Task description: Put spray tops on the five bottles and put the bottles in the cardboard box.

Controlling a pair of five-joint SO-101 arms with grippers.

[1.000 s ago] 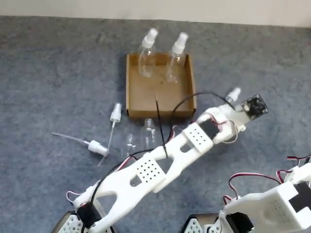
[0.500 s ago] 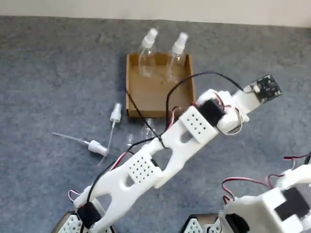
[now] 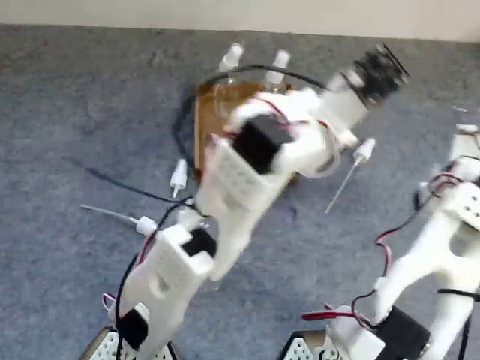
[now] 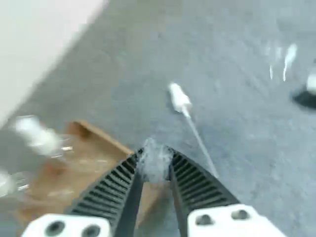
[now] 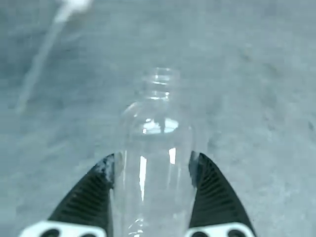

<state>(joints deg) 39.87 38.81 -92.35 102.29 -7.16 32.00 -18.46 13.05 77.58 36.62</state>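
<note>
My right gripper (image 5: pixel 153 170) is shut on a clear bottle (image 5: pixel 155 133) whose open neck has no top. A white spray top (image 5: pixel 69 7) with its long tube lies on the carpet beyond it. In the high view that spray top (image 3: pixel 362 152) lies just right of the cardboard box (image 3: pixel 201 112). My left gripper (image 4: pixel 155 160) hangs high above the box's edge (image 4: pixel 79 163), its fingers shut together with nothing held. The spray top (image 4: pixel 178 98) lies past its tips. Two topped bottles (image 3: pixel 231 57) (image 3: pixel 278 61) stand in the box's far end.
Two more spray tops (image 3: pixel 178 174) (image 3: pixel 144 223) lie on the grey carpet left of the box. The raised left arm (image 3: pixel 247 165) covers most of the box and the ground in front of it. The right arm (image 3: pixel 457 217) stands at the right edge.
The left arm rose and swung up over the box, away from the spray top now lying on the carpet. The right arm lifted and stretched farther from its base.
</note>
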